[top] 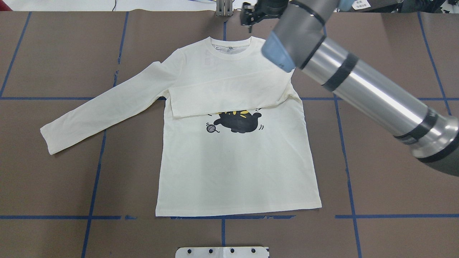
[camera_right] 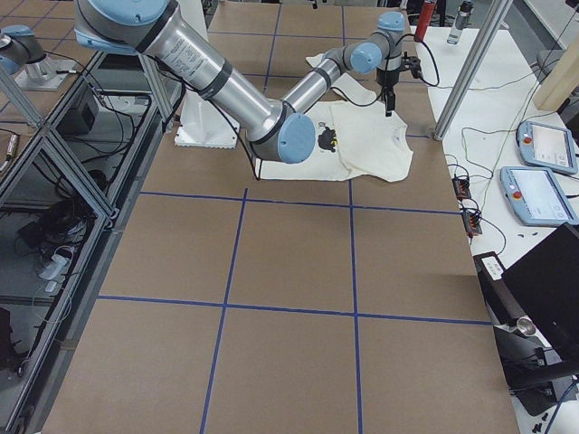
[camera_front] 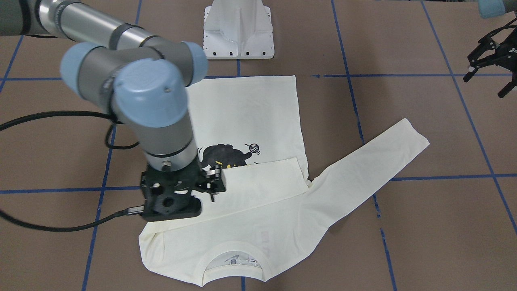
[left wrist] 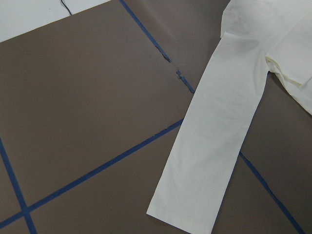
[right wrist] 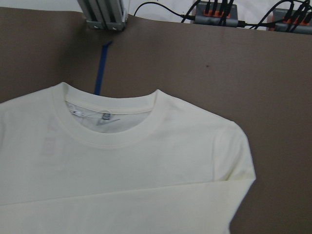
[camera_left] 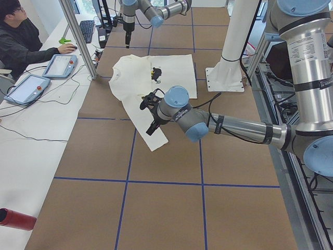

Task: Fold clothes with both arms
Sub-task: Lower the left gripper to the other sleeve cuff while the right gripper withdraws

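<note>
The right gripper (camera_right: 388, 90) hangs pointing down above the T-shirt's (top: 236, 172) shoulder near the collar. Its fingers are spread wide, empty and clear of the cloth. The left gripper (camera_front: 486, 83) hovers with its fingers spread wide and empty, off to the robot's left near the outstretched sleeve (top: 104, 107) and touching nothing. Beneath them is the brown table (top: 53, 179), marked into squares with blue tape. The right arm (top: 362, 86) reaches across it to the shirt's far end, and the left arm (camera_left: 239, 127) stretches low over the table on its own side. The T-shirt lies flat and front up in the middle of the table, with its hem towards the white pedestal (camera_front: 238, 36) and its collar (top: 231, 48) away from the robot. The sleeve on the robot's right, the folded sleeve (top: 222, 96), is laid straight across the chest, its cuff ending by the opposite armpit. The other sleeve runs out slantwise to the robot's left, flat on the table. Just below the folded sleeve's edge the black cat (top: 240, 122) shows, its top covered by that edge, with the small yarn ball (top: 211, 128) beside it.
</note>
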Robot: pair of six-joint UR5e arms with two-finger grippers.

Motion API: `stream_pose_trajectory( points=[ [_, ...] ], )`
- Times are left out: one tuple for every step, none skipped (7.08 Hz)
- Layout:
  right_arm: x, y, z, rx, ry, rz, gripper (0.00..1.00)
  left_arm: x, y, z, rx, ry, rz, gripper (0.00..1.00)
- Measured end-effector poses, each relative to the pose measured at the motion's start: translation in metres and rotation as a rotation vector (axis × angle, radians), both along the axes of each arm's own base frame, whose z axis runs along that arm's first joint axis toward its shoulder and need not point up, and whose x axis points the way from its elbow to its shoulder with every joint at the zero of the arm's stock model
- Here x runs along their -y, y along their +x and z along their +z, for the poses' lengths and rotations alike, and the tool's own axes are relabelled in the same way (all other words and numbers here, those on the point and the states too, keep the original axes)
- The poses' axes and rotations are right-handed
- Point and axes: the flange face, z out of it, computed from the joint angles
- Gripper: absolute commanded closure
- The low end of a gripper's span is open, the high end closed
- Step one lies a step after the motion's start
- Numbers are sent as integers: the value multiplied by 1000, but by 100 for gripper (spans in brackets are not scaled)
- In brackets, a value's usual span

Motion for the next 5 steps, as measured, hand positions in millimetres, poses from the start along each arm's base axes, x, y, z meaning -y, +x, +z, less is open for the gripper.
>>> stream_pose_trajectory(
  points=[
    [-1, 65, 54, 6, 46, -68, 0, -4, 21, 4, 20, -6, 1, 0],
    [-11, 128, 103, 15, 88, -122, 0, -9, 42, 9, 43, -10, 15, 0],
    [-27, 182, 145, 21, 123, -166, 0, -16, 64, 16, 70, -14, 36, 0],
    [-44, 219, 177, 26, 146, -195, 0, -21, 85, 25, 102, -21, 40, 0],
    [-61, 242, 197, 32, 157, -206, 0, -26, 108, 37, 140, -32, 33, 1]
  ],
)
